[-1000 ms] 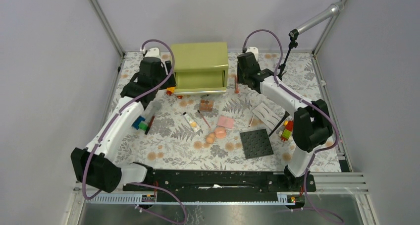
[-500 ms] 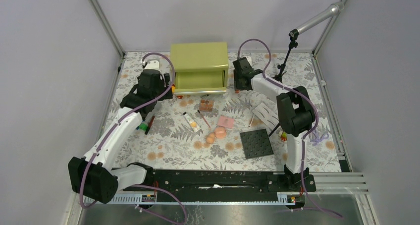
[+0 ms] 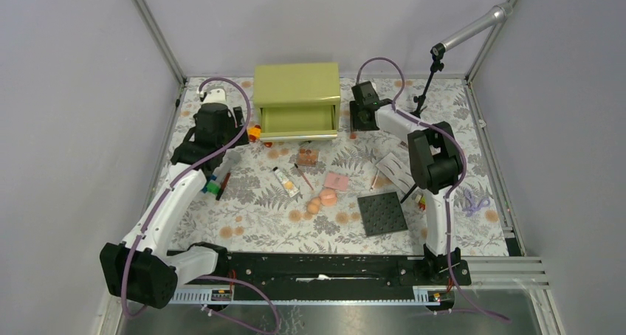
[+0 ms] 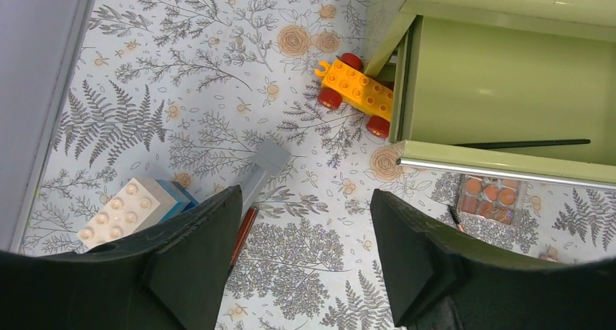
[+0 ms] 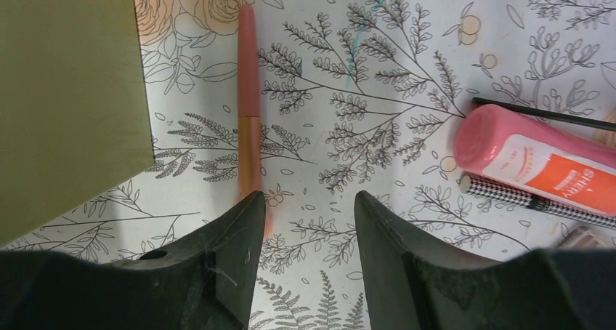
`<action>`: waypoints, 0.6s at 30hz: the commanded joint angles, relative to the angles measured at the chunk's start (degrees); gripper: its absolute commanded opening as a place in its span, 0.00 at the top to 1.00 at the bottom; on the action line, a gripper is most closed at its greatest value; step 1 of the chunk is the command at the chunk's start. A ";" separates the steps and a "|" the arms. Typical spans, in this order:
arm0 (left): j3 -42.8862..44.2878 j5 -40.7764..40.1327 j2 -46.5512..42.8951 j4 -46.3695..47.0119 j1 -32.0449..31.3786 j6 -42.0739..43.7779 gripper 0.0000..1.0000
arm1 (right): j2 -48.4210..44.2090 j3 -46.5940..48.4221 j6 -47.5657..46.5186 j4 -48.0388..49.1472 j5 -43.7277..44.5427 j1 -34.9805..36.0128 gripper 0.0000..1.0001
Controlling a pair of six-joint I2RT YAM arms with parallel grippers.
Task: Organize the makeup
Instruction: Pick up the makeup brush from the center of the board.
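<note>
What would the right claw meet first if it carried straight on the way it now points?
Probably the fern-print table cover, straight ahead of the open right claw. The pink pencil ends just beside one fingertip, so that might brush it first; depth is unclear.

Overhead wide; wrist views close, downward (share box (image 3: 297, 91)).
</note>
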 commanded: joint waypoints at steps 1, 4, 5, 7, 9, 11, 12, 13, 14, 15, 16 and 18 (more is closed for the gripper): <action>0.17 2.46 -0.02 3.31 0.91 0.09 0.27 | 1.12 2.66 -0.72 0.59 -2.93 0.21 0.44; 0.18 3.03 -0.02 3.31 1.30 0.00 0.27 | 2.24 3.34 0.04 0.80 -4.32 0.04 0.44; 0.17 3.05 -0.02 3.27 1.36 0.00 0.27 | 2.38 3.17 0.21 1.30 -4.98 -0.07 0.44; 0.13 3.22 -0.02 3.31 1.47 0.00 0.27 | 2.40 2.78 0.56 2.35 -6.07 -0.07 0.43; 0.17 3.40 -0.09 3.30 1.58 0.00 0.27 | 2.65 2.58 1.02 3.05 -6.54 -0.15 0.43; 0.17 3.64 -0.07 3.38 1.71 0.04 0.27 | 3.12 2.78 1.58 3.37 -7.29 -0.18 0.43; 0.05 3.69 -0.09 3.39 1.75 0.08 0.27 | 3.37 2.95 1.81 3.39 -7.48 -0.24 0.43; 0.08 3.87 0.04 3.40 1.83 0.08 0.27 | 3.51 2.98 2.17 3.66 -7.57 -0.23 0.43; 0.04 3.95 0.05 3.40 1.85 0.08 0.27 | 3.73 3.02 2.38 3.97 -7.61 -0.24 0.43; 0.03 4.06 0.09 3.40 1.85 0.08 0.27 | 4.03 3.25 2.58 4.07 -7.59 -0.24 0.43; 0.06 4.16 0.15 3.40 1.93 0.08 0.27 | 4.68 3.79 2.63 4.07 -7.70 -0.24 0.43; 0.13 4.37 0.29 3.40 1.96 0.14 0.27 | 5.90 5.06 2.69 3.68 -7.49 -0.32 0.43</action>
